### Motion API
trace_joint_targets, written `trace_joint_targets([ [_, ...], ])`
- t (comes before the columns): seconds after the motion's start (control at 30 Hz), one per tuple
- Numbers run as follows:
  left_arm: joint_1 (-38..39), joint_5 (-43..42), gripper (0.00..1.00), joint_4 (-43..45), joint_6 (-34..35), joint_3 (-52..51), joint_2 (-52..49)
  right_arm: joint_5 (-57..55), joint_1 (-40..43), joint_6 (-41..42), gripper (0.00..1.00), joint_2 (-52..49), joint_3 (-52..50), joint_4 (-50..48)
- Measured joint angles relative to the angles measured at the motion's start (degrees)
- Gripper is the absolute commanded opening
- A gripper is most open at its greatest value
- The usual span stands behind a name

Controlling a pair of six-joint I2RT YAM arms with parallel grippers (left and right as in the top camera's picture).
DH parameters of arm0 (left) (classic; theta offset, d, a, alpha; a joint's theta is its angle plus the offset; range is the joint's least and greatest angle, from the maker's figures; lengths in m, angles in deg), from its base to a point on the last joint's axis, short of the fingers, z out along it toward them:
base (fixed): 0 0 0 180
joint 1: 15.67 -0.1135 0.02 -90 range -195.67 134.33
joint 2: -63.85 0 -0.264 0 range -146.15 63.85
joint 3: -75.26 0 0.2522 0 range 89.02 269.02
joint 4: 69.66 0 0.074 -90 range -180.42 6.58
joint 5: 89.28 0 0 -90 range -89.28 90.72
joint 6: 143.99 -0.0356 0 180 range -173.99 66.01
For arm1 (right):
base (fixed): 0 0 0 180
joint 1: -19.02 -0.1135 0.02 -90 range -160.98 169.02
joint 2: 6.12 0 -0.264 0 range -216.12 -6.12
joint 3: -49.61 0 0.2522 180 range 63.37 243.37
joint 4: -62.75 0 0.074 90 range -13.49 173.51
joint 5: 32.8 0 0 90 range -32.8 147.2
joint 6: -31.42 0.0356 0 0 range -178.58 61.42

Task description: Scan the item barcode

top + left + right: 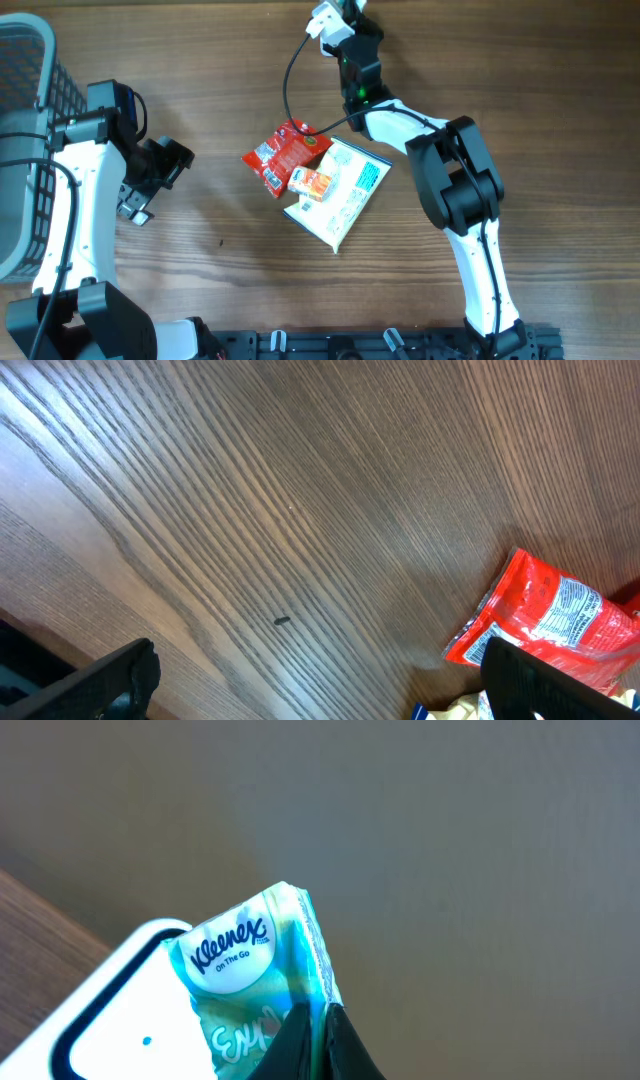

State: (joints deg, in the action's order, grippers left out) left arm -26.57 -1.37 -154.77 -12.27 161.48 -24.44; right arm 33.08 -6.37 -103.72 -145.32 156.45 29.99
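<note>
In the right wrist view, my right gripper point(322, 1028) is shut on the edge of a teal Kleenex tissue pack point(240, 982), which stands up out of the jaws. Right behind the pack is a white barcode scanner point(105, 1015). Overhead, the right gripper point(350, 14) is at the table's far edge beside the scanner point(325, 22), and the arm's own black cable point(290, 80) trails back over the table. My left gripper point(165, 165) hovers open at the left above bare wood, its fingers point(560, 680) spread wide with nothing between them.
A red snack packet point(283, 153), a small orange packet point(312, 184) and a flat white-and-blue package point(345, 200) lie together mid-table. The red packet point(545, 615) also shows by the left gripper's right finger. A grey wire basket point(22, 150) stands at the left edge.
</note>
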Motion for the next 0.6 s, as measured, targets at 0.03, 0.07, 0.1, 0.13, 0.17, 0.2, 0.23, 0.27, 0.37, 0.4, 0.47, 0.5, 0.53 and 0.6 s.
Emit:
trace_joint_targets([
  [0.03, 0.0, 0.0, 1.0, 0.0, 0.0, 0.0, 0.0, -0.68, 0.17, 0.37, 0.04, 0.0, 0.0, 0.0],
  [0.07, 0.0, 0.0, 1.0, 0.0, 0.0, 0.0, 0.0, -1.75, 0.44, 0.52, 0.04, 0.0, 0.0, -0.04],
  [0.1, 0.0, 0.0, 1.0, 0.0, 0.0, 0.0, 0.0, -2.99, 0.76, 0.44, 0.04, 0.0, 0.0, -0.13],
  [0.13, 0.0, 0.0, 1.0, 0.0, 0.0, 0.0, 0.0, -4.11, 1.09, 0.15, 0.04, 0.0, 0.0, -0.15],
  [0.17, 0.0, 0.0, 1.0, 0.0, 0.0, 0.0, 0.0, -5.99, 1.66, -0.46, 0.04, 0.0, 0.0, -0.15],
  [0.2, 0.0, 0.0, 1.0, 0.0, 0.0, 0.0, 0.0, -8.52, 2.73, -1.51, 0.04, 0.0, 0.0, -0.24],
  [0.23, 0.0, 0.0, 1.0, 0.0, 0.0, 0.0, 0.0, -12.87, 5.31, -2.69, 0.04, 0.0, 0.0, -0.24],
  [0.27, 0.0, 0.0, 1.0, 0.0, 0.0, 0.0, 0.0, -15.28, 6.93, -2.99, 0.04, 0.0, 0.0, -0.2],
  [0.37, 0.0, 0.0, 1.0, 0.0, 0.0, 0.0, 0.0, -22.82, 13.42, -3.19, 0.04, 0.0, 0.31, 4.46],
  [0.4, 0.0, 0.0, 1.0, 0.02, 0.0, 0.0, 0.0, -25.66, 16.74, -3.1, 0.04, 0.0, 0.52, 8.76],
  [0.47, 0.0, 0.0, 1.0, 0.0, 0.0, 0.0, 0.0, -30.64, 24.57, -1.6, 0.04, -0.15, 0.63, 17.7],
  [0.5, 0.0, 0.0, 1.0, 0.04, 0.0, 0.0, 0.0, -32.17, 27.93, -0.42, 0.04, -0.17, 0.74, 22.1],
  [0.53, 0.0, 0.0, 1.0, 0.0, 0.0, 0.0, 0.0, -33.42, 30.82, 0.59, 0.04, -0.22, 0.79, 25.22],
  [0.6, 0.0, 0.0, 1.0, 0.0, 0.0, 0.0, 0.0, -35.32, 36.41, 2.95, 0.04, -0.31, 0.79, 30.29],
])
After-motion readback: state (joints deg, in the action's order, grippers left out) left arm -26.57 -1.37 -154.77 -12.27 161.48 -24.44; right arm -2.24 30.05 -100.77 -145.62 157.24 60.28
